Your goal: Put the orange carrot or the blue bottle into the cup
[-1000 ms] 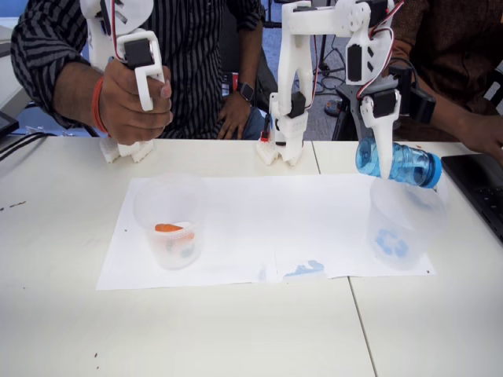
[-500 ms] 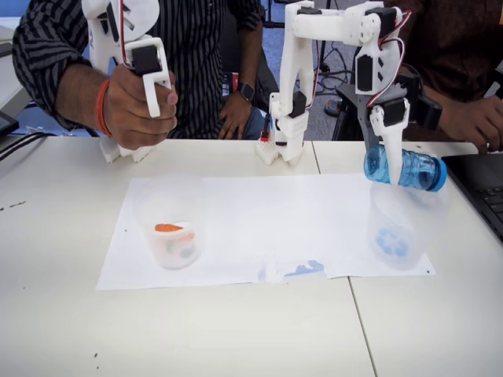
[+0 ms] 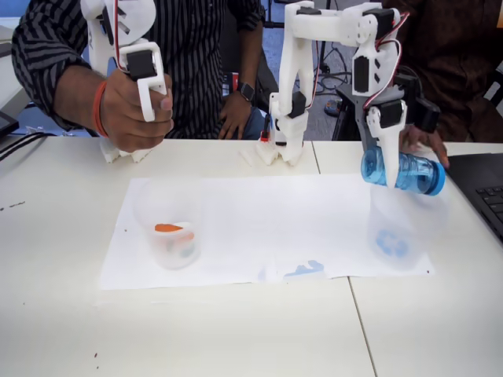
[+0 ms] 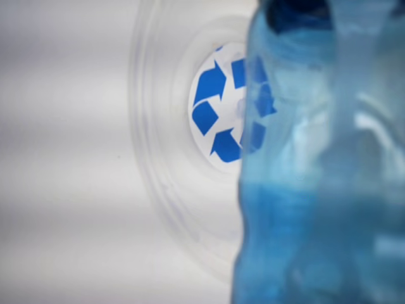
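Note:
My white gripper (image 3: 383, 174) is shut on the blue bottle (image 3: 413, 173), which hangs on its side just above the rim of the cup (image 3: 401, 228) at the right of the paper sheet. The bottle's cap points right. In the wrist view the blue bottle (image 4: 323, 177) fills the right half, blurred and close, and below it lies the cup (image 4: 171, 190) with its blue recycling-arrows symbol (image 4: 221, 104) on the bottom. A small orange carrot (image 3: 168, 228) lies in the other clear cup (image 3: 169, 224) at the left.
A white paper sheet (image 3: 267, 228) lies under both cups. A dark laptop (image 3: 481, 188) sits at the right table edge, with a person's hand behind the bottle. A person in a striped shirt sits behind the table. The arm's base (image 3: 284, 133) stands at the back centre.
The gripper with the bottle shifted slightly right and settled a little lower over the cup's rim. The bottle has tilted a bit, base end dipping.

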